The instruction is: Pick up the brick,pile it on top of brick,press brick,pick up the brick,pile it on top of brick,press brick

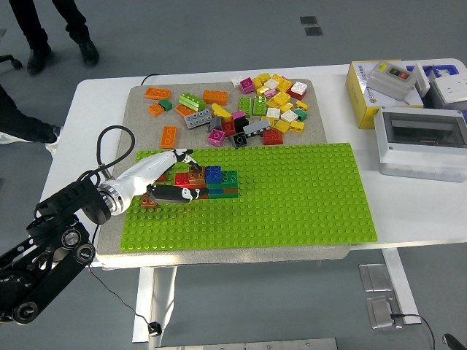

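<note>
Off-task items around a white table [408, 211]

At right: a yellow box [363, 102] carrying a grey switch unit [390, 79] with one red and one green button; just in front, a grey enclosure with a clear hinged cover [422, 140]; behind it, part of a white and blue box [446, 84] at the frame edge. Under the green plate, a beige mat [142, 124] covering much of the tabletop. Black cable [109, 146] looping over the table's left part, another cable [109, 292] hanging below to the floor. Grey floor with two dark floor plates [311, 25] beyond the far edge. At top left, legs of a person [62, 33] in dark trousers and black shoes, standing apart from the table.
</note>
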You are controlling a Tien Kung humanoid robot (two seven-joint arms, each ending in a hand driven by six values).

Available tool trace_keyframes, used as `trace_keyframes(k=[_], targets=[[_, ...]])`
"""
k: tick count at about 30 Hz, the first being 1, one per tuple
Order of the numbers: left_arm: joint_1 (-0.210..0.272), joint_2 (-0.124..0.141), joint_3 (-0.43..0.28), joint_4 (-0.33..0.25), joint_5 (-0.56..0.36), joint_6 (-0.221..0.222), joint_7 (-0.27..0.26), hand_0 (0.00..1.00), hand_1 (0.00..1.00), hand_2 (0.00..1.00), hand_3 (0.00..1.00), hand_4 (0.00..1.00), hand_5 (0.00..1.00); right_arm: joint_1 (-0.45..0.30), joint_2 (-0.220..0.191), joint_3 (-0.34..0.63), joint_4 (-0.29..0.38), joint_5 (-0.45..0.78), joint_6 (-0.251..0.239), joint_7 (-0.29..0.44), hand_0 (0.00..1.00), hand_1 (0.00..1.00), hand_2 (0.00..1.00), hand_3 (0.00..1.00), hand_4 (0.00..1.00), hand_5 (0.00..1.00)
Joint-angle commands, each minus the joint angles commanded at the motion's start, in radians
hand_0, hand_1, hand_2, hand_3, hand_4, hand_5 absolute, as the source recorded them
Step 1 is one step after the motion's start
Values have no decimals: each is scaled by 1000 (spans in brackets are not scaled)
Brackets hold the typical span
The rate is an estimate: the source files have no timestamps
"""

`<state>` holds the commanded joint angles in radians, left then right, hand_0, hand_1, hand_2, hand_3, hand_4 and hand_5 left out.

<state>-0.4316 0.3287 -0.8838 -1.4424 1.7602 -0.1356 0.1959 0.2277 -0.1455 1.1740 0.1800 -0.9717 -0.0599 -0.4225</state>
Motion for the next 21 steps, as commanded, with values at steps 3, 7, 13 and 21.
trace_keyframes(k=[3,7,13,21], targets=[[-8,-4,12,29,-17,5,-17,997,967,966,689,842,587,0,0,-1,0,3,0,1,728,693,708,792,611,975],[-13,-10,18,66,-33,13,-41,997,967,964,682,840,588,0,1,-3,0,8,0,3,728,692,710,791,612,974],[-18,-16,24,90,-46,24,-61,997,967,963,680,837,587,0,1,-3,0,9,1,4,728,692,709,790,613,974],[-20,-22,25,106,-64,30,-78,997,967,962,677,837,588,0,1,-7,0,11,1,6,727,692,709,788,614,974]])
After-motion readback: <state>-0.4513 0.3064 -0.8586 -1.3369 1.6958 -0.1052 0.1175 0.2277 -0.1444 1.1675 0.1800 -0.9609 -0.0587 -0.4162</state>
